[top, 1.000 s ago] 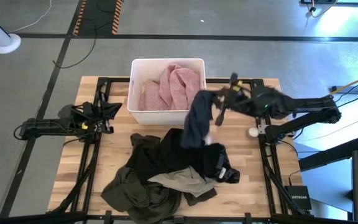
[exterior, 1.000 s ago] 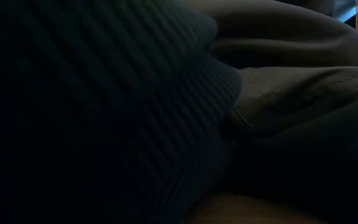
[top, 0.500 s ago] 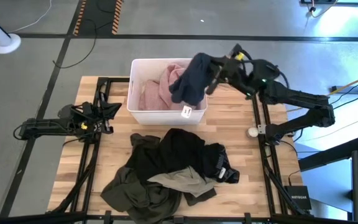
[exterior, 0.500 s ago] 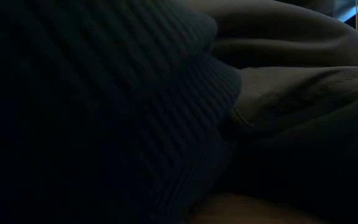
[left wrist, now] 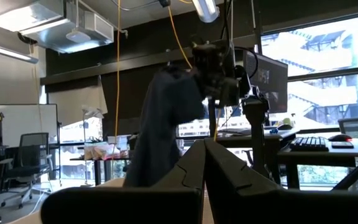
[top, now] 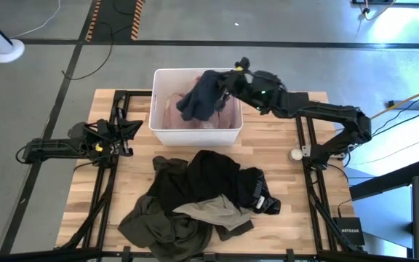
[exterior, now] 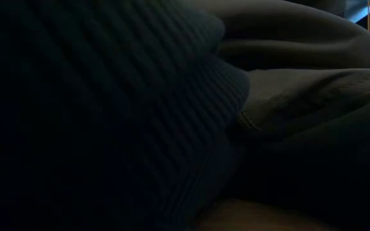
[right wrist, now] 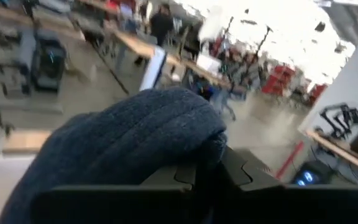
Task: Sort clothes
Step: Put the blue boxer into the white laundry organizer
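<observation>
Navy garment (top: 201,96) is hanging from the clenched right gripper (top: 228,82), directly over the white bin (top: 195,132) at the table's (top: 275,156) far edge

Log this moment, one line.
right gripper: shut on navy garment, over white bin | left gripper: shut, parked left | pile: on table

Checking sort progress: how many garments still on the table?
3 visible: black, olive-green, khaki, heaped together; more may hide underneath. Navy hangs over the bin.
</observation>
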`<move>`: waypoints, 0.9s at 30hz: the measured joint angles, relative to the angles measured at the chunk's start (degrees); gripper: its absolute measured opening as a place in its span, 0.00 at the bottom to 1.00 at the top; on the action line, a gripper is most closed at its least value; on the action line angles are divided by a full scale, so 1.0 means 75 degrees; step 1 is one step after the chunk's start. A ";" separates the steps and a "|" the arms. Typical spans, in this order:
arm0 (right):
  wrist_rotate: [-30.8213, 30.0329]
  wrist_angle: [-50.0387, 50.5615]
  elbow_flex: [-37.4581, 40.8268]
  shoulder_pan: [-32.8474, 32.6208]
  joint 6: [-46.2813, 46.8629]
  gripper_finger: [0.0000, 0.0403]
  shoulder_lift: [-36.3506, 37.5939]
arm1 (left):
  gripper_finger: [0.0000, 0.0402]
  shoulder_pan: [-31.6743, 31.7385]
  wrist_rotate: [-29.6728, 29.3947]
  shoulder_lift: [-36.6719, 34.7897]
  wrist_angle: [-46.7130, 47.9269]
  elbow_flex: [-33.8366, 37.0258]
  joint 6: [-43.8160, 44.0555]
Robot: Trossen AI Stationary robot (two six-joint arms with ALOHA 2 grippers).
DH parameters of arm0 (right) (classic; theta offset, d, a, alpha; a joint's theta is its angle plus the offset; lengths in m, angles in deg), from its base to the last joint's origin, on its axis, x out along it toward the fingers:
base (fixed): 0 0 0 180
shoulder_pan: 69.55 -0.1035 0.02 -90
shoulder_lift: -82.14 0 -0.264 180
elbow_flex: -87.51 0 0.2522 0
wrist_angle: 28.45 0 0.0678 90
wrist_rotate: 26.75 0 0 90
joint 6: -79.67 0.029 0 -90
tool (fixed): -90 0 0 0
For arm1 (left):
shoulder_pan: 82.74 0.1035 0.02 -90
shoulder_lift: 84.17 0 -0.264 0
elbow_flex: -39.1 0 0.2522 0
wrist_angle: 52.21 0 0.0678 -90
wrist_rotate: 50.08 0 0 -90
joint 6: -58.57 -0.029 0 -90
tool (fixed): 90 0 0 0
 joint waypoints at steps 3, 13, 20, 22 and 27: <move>-0.0305 0.0421 0.0000 -0.0001 0.0004 0.10 -0.0142 | 0.00 -0.0002 0.0000 0.0000 0.0013 0.0000 0.0000; -0.0266 0.2764 -0.0012 -0.0003 0.0711 0.31 -0.0262 | 0.00 -0.0003 0.0003 0.0000 0.0011 0.0000 0.0069; -0.0188 0.4067 -0.0012 -0.0015 0.0819 0.49 0.0106 | 0.00 -0.0003 0.0047 0.0000 0.0428 -0.0003 0.0282; -0.0123 0.4376 -0.0012 -0.0018 0.0936 0.52 0.0302 | 0.00 -0.0003 0.0044 0.0000 0.0433 -0.0003 0.0285; 0.0084 0.5123 -0.0012 -0.0018 0.1201 0.56 0.0873 | 0.00 -0.0003 0.0046 0.0000 0.0428 -0.0003 0.0309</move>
